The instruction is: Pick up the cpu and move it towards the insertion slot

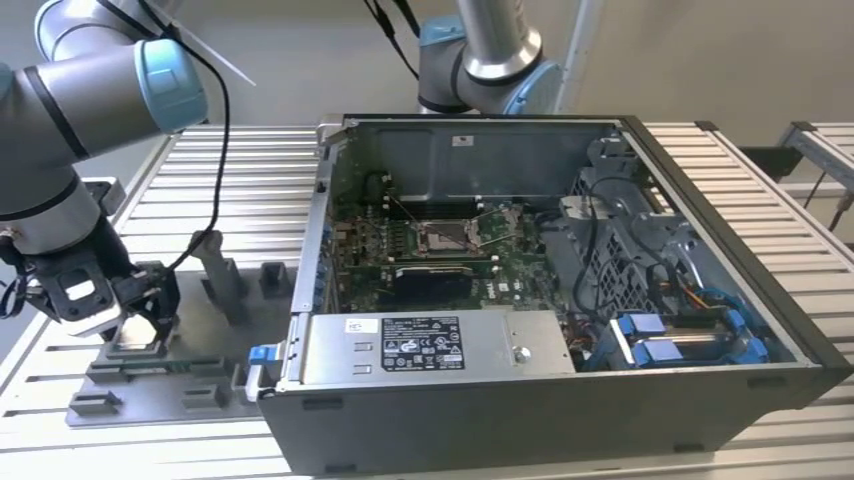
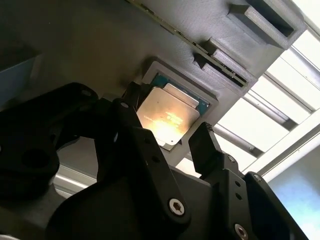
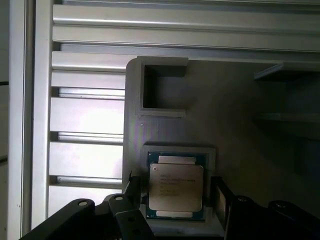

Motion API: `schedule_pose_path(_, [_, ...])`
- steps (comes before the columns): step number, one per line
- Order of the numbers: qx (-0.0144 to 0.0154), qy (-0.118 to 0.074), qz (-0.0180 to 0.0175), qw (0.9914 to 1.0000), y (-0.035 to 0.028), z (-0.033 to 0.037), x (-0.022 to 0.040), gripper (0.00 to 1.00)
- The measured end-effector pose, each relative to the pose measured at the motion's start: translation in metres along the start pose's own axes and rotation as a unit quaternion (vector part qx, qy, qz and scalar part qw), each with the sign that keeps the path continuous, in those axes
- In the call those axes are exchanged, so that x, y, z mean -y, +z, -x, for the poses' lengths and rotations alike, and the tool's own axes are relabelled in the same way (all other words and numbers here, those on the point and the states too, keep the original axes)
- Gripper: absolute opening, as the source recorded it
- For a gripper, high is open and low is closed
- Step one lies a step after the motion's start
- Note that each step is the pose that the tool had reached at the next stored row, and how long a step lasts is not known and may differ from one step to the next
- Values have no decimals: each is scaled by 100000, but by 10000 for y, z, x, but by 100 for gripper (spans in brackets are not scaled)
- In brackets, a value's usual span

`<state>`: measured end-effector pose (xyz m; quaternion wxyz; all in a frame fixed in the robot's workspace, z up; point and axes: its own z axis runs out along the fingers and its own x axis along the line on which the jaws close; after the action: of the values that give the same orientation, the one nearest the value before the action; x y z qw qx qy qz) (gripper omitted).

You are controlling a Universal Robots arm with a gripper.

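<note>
Silvery metal on a green-edged board: the cpu point(image 2: 167, 117) lies flat and face up in its shallow square pocket of the grey moulded tray point(image 1: 160, 385), close to the tray's edge farthest from the computer case point(image 1: 561, 400). From where I stand, the tray sits on the slatted aluminium table point(image 1: 747, 200) at the exterior view's left of the case, and the arm is bent down over it.

The gripper point(image 3: 177, 187) hangs right above the chip. Its black fingers point(image 3: 220, 195) stand apart, one on each side of the pocket, with the cpu squarely between them in both wrist views. They hold nothing. I judge they are not touching the chip, since a strip of pocket wall shows between each finger and the chip's side. The chip is a little longer one way than the other, and the jaws flank its two long sides, so the grip line runs across its short span.

The insertion slot point(image 1: 447, 237), the shiny framed socket, lies well apart from all this. It is in the middle of the green board inside the open case, at the exterior view's right of the gripper.
</note>
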<state>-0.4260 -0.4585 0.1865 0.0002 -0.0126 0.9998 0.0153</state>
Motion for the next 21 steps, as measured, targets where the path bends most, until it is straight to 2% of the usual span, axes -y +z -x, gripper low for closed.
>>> schedule_pose_path(8, [43,-1,-5,100000,4,0,0,100])
schedule_pose_path(9, [44,-1,-5,100000,4,0,0,0])
schedule_pose_path(21, [41,-1,-5,100000,6,0,0,0])
